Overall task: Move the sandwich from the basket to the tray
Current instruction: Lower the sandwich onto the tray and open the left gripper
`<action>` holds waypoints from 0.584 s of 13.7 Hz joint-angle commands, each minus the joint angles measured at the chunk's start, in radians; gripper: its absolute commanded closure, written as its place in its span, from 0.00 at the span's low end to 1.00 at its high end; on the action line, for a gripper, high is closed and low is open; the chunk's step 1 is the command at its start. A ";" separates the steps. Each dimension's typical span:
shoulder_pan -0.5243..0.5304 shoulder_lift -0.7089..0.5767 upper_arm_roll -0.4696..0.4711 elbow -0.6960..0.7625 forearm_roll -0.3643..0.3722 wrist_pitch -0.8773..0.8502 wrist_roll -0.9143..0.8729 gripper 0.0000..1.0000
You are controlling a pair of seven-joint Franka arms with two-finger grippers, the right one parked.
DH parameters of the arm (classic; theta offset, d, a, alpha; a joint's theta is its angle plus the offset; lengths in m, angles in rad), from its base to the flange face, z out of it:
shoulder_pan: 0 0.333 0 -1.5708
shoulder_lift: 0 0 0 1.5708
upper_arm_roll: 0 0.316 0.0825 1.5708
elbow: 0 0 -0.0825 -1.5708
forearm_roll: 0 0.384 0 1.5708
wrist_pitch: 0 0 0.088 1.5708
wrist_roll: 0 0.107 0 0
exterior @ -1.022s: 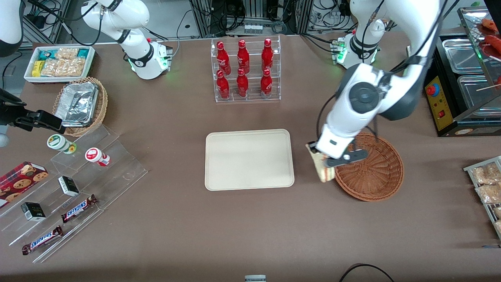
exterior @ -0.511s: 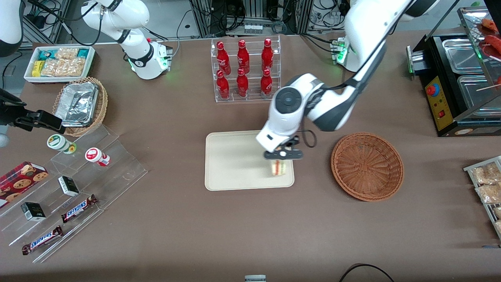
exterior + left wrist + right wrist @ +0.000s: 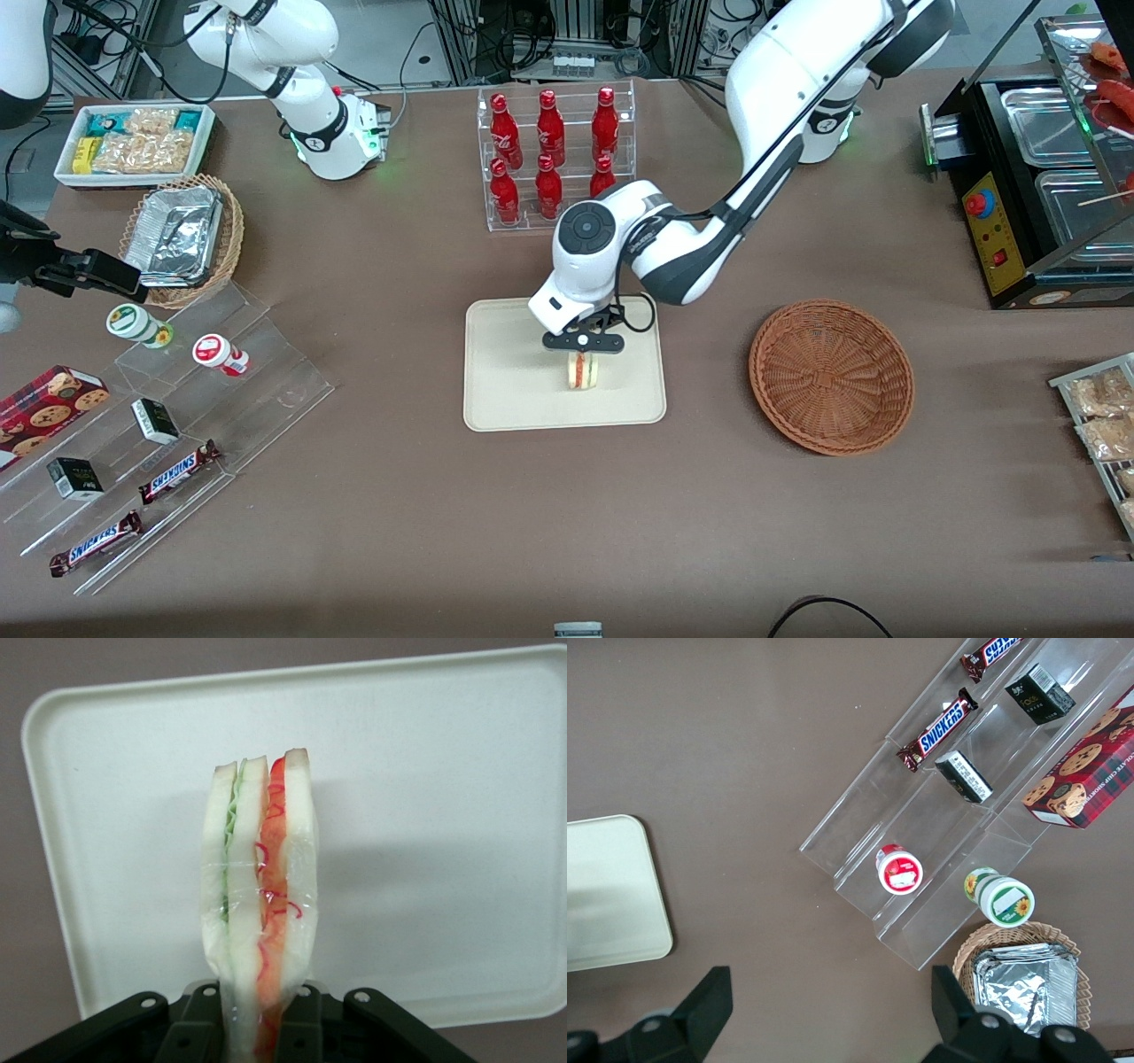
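Over the tray [image 3: 505, 372], at frame centre, the gripper [image 3: 584, 344] is clamping the sandwich [image 3: 583, 371]; the basket [image 3: 831, 377] is lying empty, only release remaining.

L gripper [image 3: 583, 347] clamped, arm outstretched

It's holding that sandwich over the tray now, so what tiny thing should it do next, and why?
Probably lower a little, then open. The gripper is shut on the sandwich, which hangs above the tray; the basket is already empty.
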 commanded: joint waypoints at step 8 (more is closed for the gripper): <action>-0.058 0.075 0.008 0.053 0.076 0.027 -0.124 1.00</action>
